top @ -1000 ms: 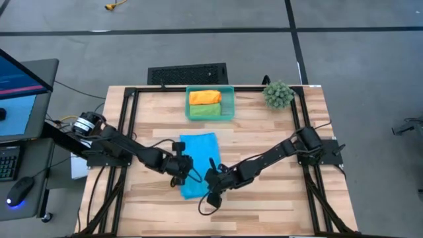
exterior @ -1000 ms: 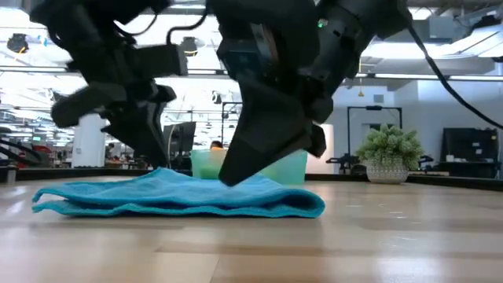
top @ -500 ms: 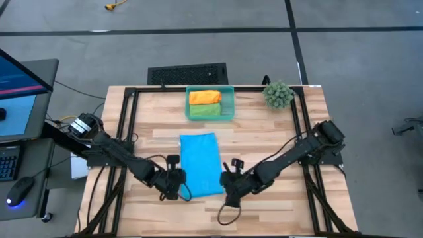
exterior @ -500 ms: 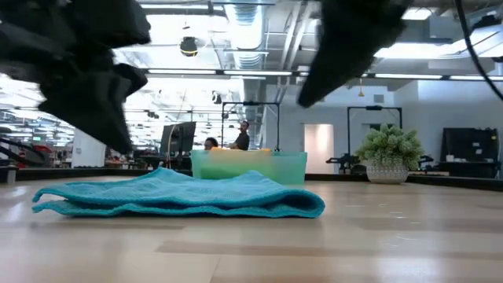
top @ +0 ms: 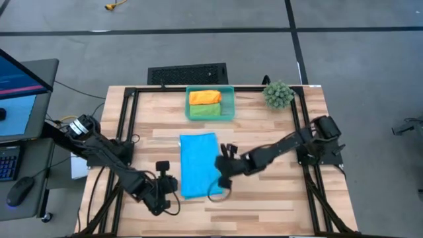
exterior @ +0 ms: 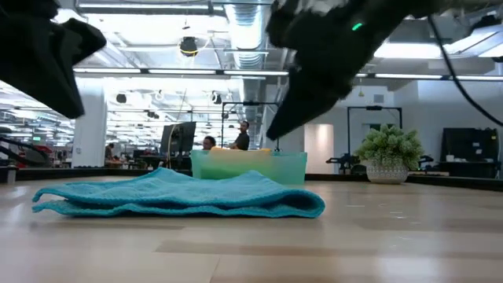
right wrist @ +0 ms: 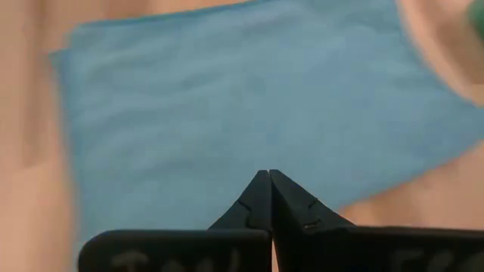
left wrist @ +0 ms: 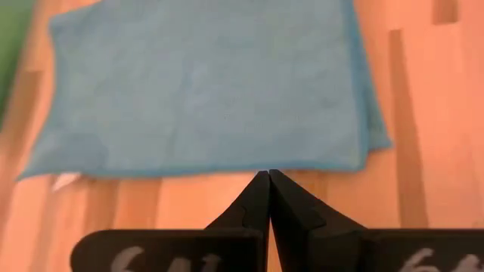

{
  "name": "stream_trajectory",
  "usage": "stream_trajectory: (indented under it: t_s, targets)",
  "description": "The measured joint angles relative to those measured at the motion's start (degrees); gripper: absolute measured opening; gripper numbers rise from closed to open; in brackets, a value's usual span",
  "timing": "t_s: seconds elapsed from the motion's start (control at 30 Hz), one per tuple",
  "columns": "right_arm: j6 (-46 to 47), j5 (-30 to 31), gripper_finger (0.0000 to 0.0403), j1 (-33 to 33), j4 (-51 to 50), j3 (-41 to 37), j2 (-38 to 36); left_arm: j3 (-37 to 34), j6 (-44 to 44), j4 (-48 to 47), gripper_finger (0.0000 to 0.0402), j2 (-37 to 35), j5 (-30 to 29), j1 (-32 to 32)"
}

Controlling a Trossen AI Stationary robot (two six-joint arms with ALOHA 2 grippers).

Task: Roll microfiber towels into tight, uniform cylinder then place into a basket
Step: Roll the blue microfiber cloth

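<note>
Sky-blue towel (top: 199, 165) lies folded flat near desk (top: 264, 125) centre, long axis running toward the front edge; basket (top: 210, 102) sits at the rear edge w/ orange towel (top: 205, 96) and green towel (top: 204, 110) rolled inside. Left gripper (top: 168, 186), fingers pressed together and holding nothing, is just off the blue towel's front-left corner, nr the desk's front edge. Right gripper (top: 223, 166), fingers also pressed together w/ nothing between, is above the towel's right edge.

Grey floor (top: 198, 46) with dark lines is surrounding the wooden desk (top: 264, 135). Long ceiling lights (exterior: 181, 72) are shining over the hall; a monitor (top: 16, 76) is glowing beside.
</note>
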Motion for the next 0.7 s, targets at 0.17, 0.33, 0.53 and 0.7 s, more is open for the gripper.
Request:
stream_trajectory:
  t_s: [0.17,0.33,0.53,0.7]
  targets:
    - [-4.0,-2.7,0.0016,-4.5,5.5,-0.2,2.1,1.1,-5.6,-7.8,0.0000,0.0,-3.2,-2.9]
    - [-5.3,-5.0,0.0016,-7.0,8.9,-0.2,5.5,1.0,-10.0,-11.9,0.0000,0.0,-4.0,-4.2]
    - [-5.3,-5.9,0.0013,-8.9,8.2,-0.1,6.7,1.0,-10.5,-12.8,0.0000,0.0,-4.0,-4.4]
    - [-3.8,-5.9,0.0014,-9.6,5.5,0.0,6.6,1.0,-10.5,-12.8,0.0000,0.0,-4.6,-4.4]
